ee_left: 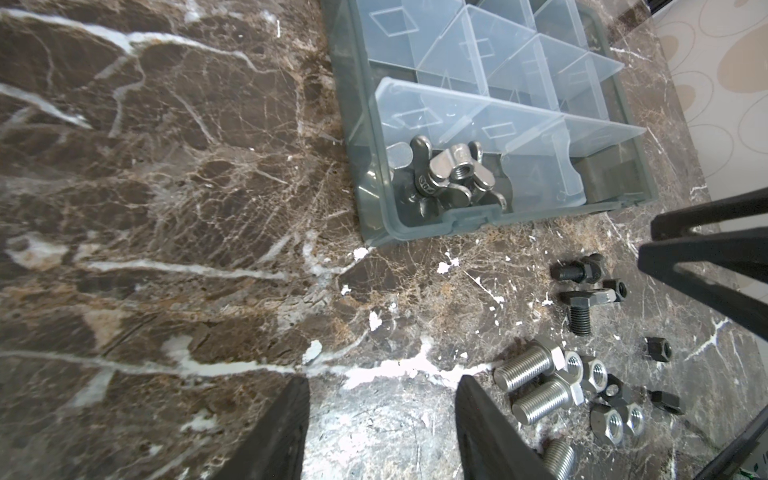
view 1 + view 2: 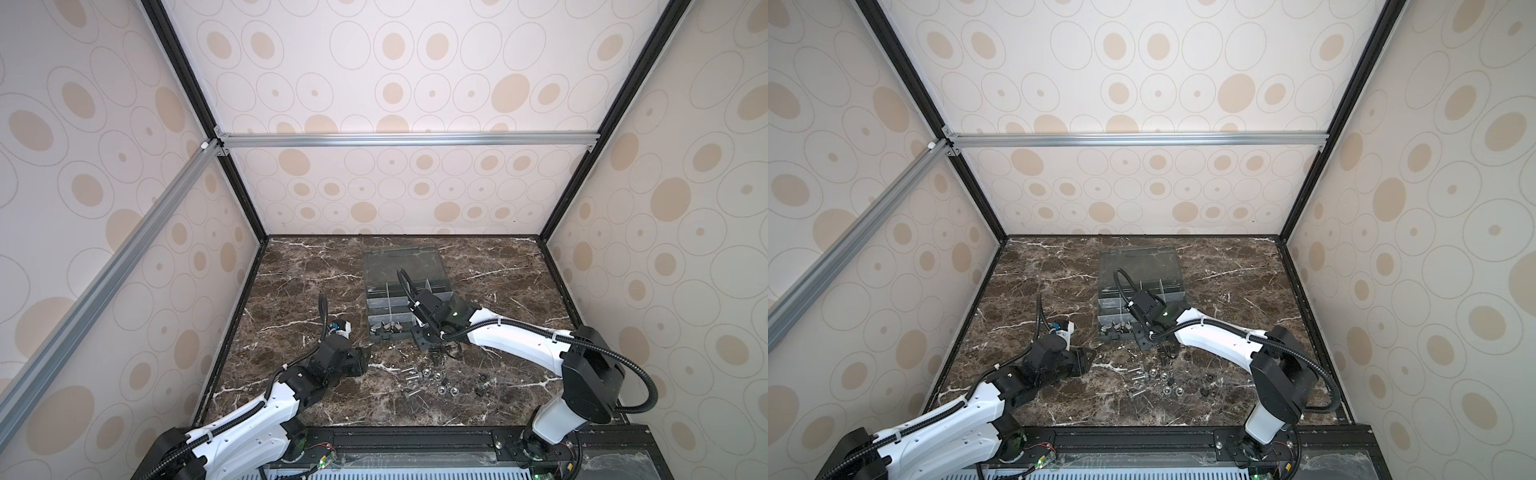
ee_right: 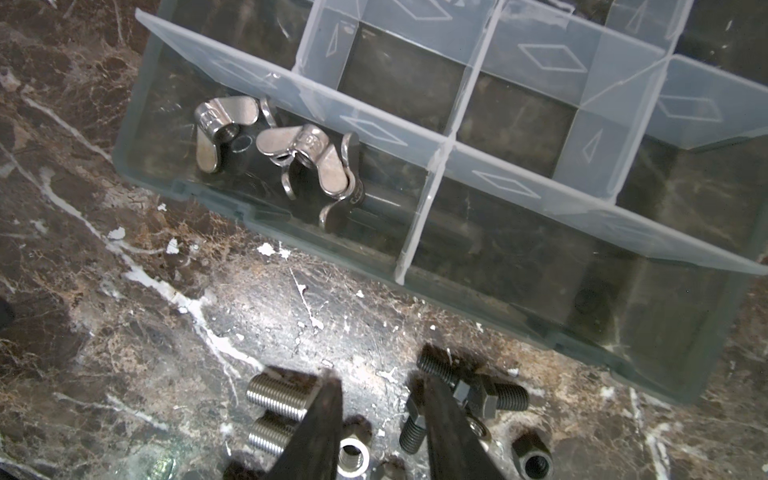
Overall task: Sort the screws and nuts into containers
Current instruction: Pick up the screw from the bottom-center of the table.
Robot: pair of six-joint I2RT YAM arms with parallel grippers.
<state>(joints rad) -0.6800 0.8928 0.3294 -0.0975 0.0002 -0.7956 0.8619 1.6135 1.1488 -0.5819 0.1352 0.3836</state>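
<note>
The smoky-grey organiser lies lid open at the back, its containers split by pale dividers. Winged silver nuts fill the front-left compartment. Loose on the marble in front lie silver screws, black screws, silver nuts and black nuts. My right gripper hangs open just above this pile with a black screw and nuts between its tips. My left gripper stands open and empty left of the pile.
The dark marble table is walled by patterned panels on three sides. A black rail runs along the front edge. The open lid lies flat behind the compartments. The right arm crosses the box's front right corner.
</note>
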